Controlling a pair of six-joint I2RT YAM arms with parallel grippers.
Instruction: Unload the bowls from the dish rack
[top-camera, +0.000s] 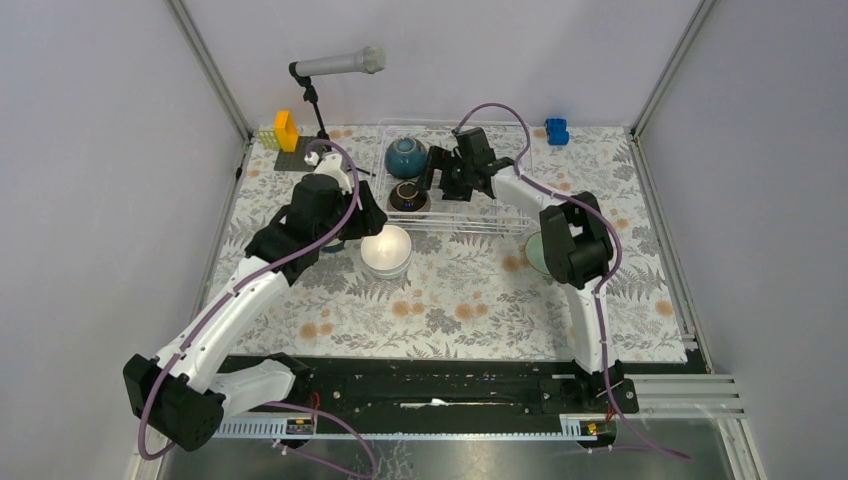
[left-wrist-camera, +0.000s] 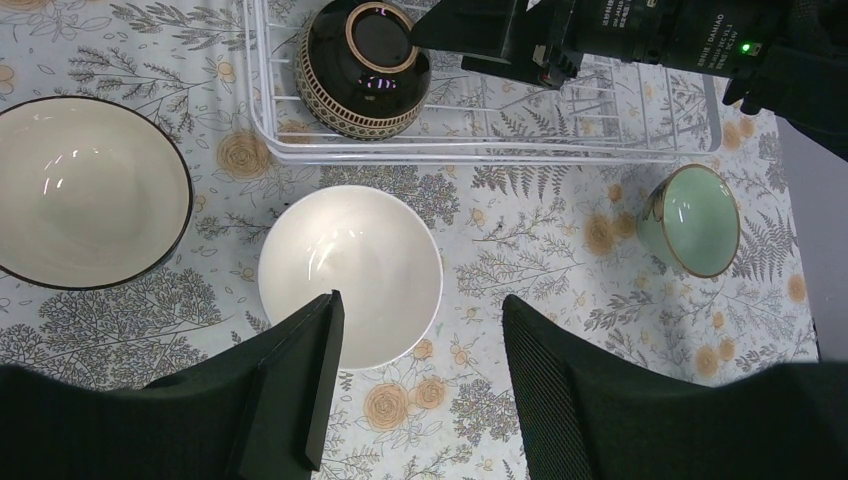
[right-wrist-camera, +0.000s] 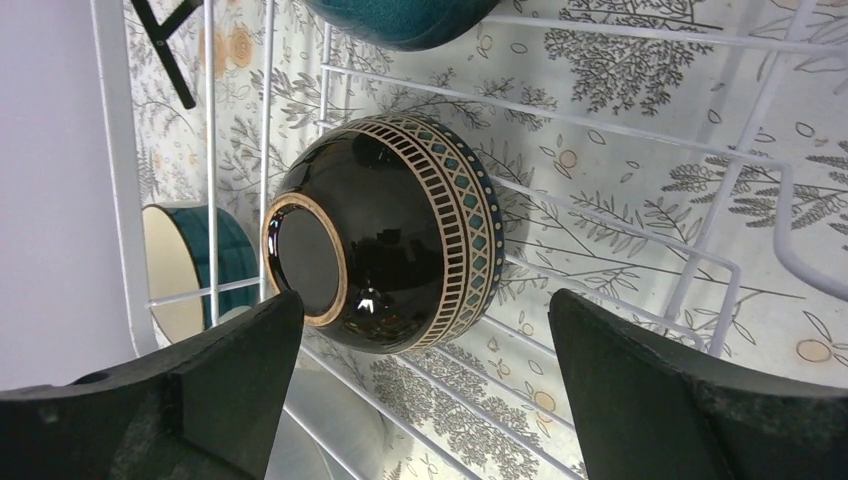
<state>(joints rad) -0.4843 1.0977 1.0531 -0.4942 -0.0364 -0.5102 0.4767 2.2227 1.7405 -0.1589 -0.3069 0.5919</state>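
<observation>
Item: black bowl (right-wrist-camera: 400, 235), glazed, banded pattern nr rim. Loc.: inside dish rack (left-wrist-camera: 480, 152), near-left part, tipped over on grid wires w/ foot ring up and toward rack wall. Teal bowl (top-camera: 406, 157) just behind it in same rack. Right end effector (right-wrist-camera: 425, 300): jaws wide apart, above and beside black bowl, one finger close by foot ring, other well clear on rim side; no contact visible, nothing held. Left end effector (left-wrist-camera: 420, 305): jaws apart, empty, hovering over white bowl (left-wrist-camera: 350, 275) on counter (top-camera: 450, 310), just outside rack's near wall. Also on counter: mint bowl (left-wrist-camera: 690, 218), upright, off to one side nr rack corner; cream-lined bowl (left-wrist-camera: 85, 190) w/ dark rim, upright, beside the white one. Est. status: at least 3 out, 2 in rack yet to go; black prob. next. Risks: (1) slip: glossy curved wall, tilted pose, so pads likely land on a slope; could squirt out and drop onto wires or teal neighbour. (2) snag: w/ fingertips low among wires, could hook one on closing or lifting and drag whole rack. (3) rim catch on low side wall if carried out too flat; tip or chip. (4) arm clash: left arm parked close to rack's near-left corner, in probable exit path. (5) crowded set-down nr bowls already on counter.
</observation>
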